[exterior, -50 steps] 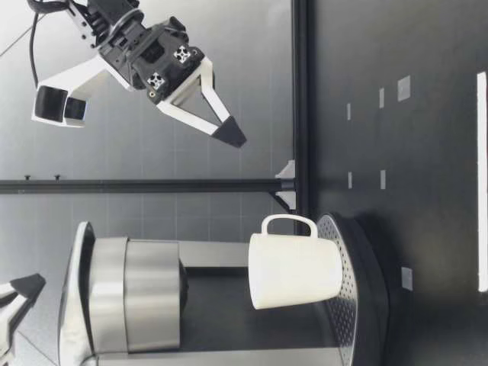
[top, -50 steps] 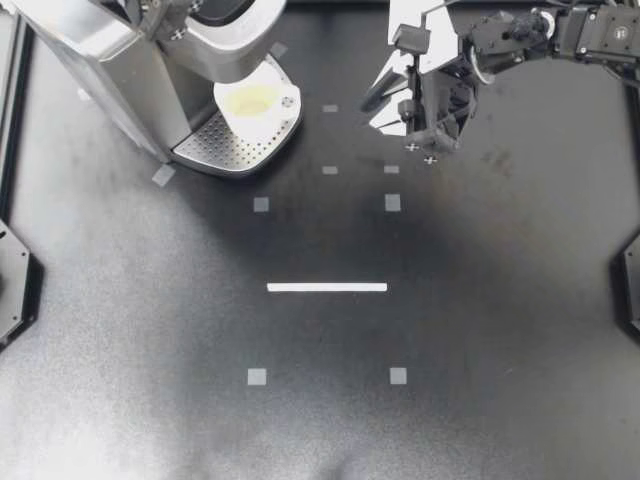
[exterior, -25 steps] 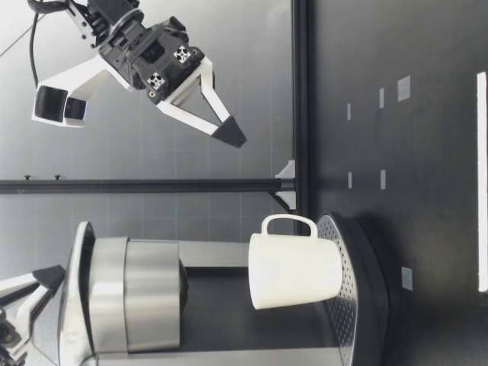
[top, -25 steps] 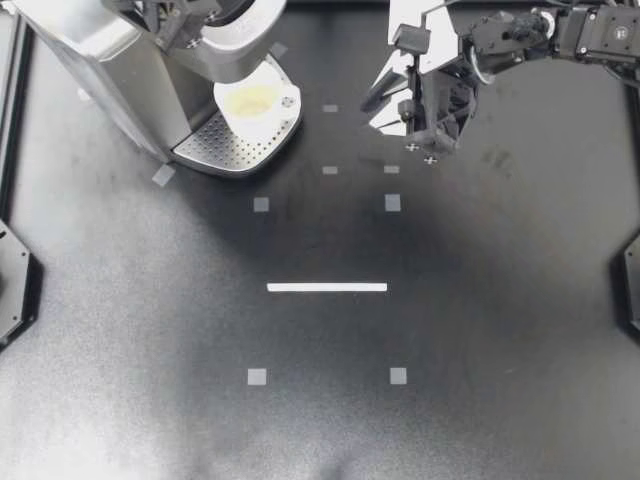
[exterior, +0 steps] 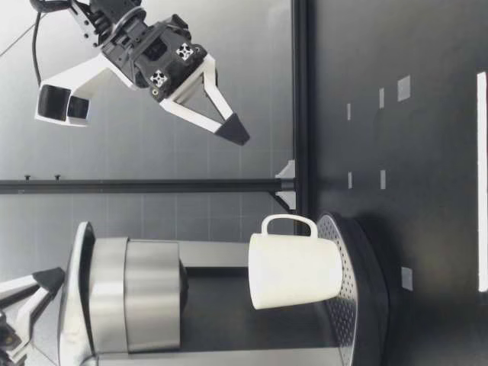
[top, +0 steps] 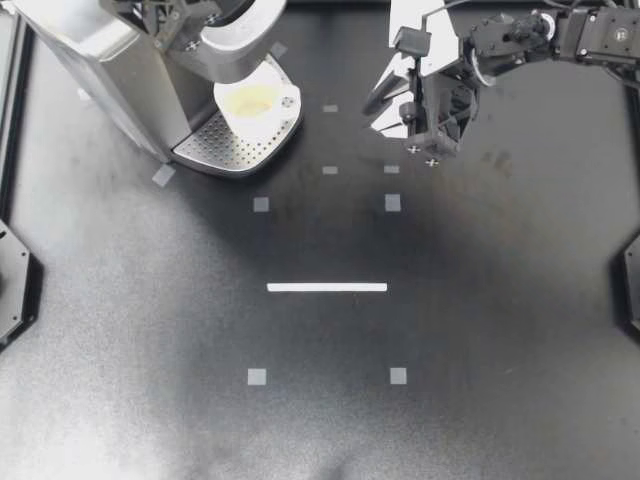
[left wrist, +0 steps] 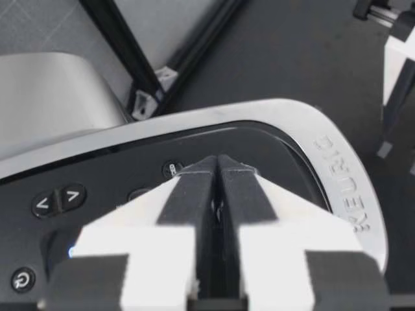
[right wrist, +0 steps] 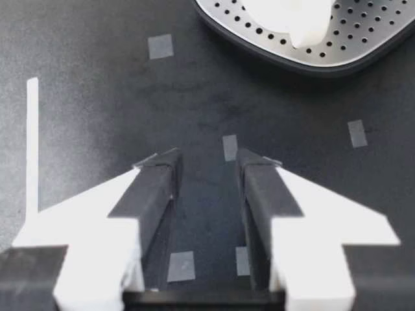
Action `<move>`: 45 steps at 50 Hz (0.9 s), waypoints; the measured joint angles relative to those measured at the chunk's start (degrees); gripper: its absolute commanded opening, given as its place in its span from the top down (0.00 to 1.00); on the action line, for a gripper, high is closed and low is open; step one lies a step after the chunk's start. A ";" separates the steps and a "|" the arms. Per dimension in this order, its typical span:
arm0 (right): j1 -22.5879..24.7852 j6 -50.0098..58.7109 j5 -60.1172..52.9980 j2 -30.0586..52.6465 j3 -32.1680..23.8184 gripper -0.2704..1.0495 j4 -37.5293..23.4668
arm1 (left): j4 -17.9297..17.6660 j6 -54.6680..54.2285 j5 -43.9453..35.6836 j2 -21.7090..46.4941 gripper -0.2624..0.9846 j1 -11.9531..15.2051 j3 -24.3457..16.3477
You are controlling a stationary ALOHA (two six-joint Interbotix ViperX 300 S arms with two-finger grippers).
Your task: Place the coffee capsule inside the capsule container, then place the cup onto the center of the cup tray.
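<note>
Pressed together on left gripper point(top: 185, 18) over machine lid point(left wrist: 292, 123), probably for pushing; spread, empty on right gripper point(top: 385, 100), clear of cup point(top: 255, 103).

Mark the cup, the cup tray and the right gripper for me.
cup point(top: 252, 103): top view, on the inside of its open mouth.
cup tray point(top: 222, 150): top view, on the bare perforated grate beside the cup.
right gripper point(top: 383, 98): top view, midway between its open fingertips.

A black table point(top: 500, 330), marked with grey tape squares point(top: 257, 377) and a white strip point(top: 327, 287), meets a grey gridded wall point(exterior: 152, 160).
</note>
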 measured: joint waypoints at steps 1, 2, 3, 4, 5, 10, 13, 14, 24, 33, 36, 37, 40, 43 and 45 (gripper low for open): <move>0.00 0.00 0.00 0.00 0.00 0.49 -0.09 | 0.00 0.00 0.00 0.09 0.71 -0.09 0.00; 0.00 0.00 0.00 0.00 0.00 0.49 -0.09 | 0.00 -0.09 0.09 0.09 0.71 0.00 0.00; 0.00 0.00 0.00 0.00 0.00 0.49 -0.09 | 0.00 -0.09 0.09 0.18 0.71 0.00 -0.09; 0.00 0.00 0.00 0.00 0.00 0.49 -0.09 | 0.00 -0.09 0.09 0.18 0.71 -0.09 -0.09; -0.09 0.00 0.00 0.00 0.00 0.49 0.00 | 0.00 -0.09 0.09 0.18 0.71 -0.09 -0.09; 0.00 0.09 0.00 0.00 0.00 0.49 -0.09 | 0.00 0.00 -0.18 0.18 0.71 0.00 -0.18; 0.00 0.00 0.00 0.00 0.00 0.49 0.00 | 0.00 0.09 -1.23 0.18 0.71 0.00 0.09; 0.09 0.09 0.00 0.00 0.00 0.49 0.00 | 0.00 0.18 -1.85 0.00 0.71 0.00 0.26; 0.09 0.09 0.09 -2.20 0.62 0.49 0.88 | -0.35 0.35 -11.95 -2.99 0.71 0.00 2.72; 0.26 0.00 0.00 -6.15 1.93 0.49 4.22 | -0.26 0.18 -24.08 -9.05 0.71 -1.93 7.82; 0.79 -0.09 -0.18 -7.73 2.46 0.49 5.71 | -0.26 -0.18 -28.56 -11.07 0.71 -3.43 10.28; 1.14 -0.09 -0.26 -8.17 2.72 0.49 6.33 | -0.35 -0.26 -30.76 -12.04 0.71 -4.13 11.69; 2.20 -0.26 -0.79 -9.67 3.43 0.49 7.82 | -0.35 -0.70 -34.72 -14.06 0.71 -5.89 14.33; 4.13 -0.26 -2.11 -11.25 4.48 0.49 9.23 | -0.26 -1.49 -38.76 -16.08 0.71 -7.56 16.96; 5.27 -0.35 -3.08 -12.04 5.19 0.49 10.02 | -0.26 -2.20 -41.22 -17.14 0.71 -8.35 18.72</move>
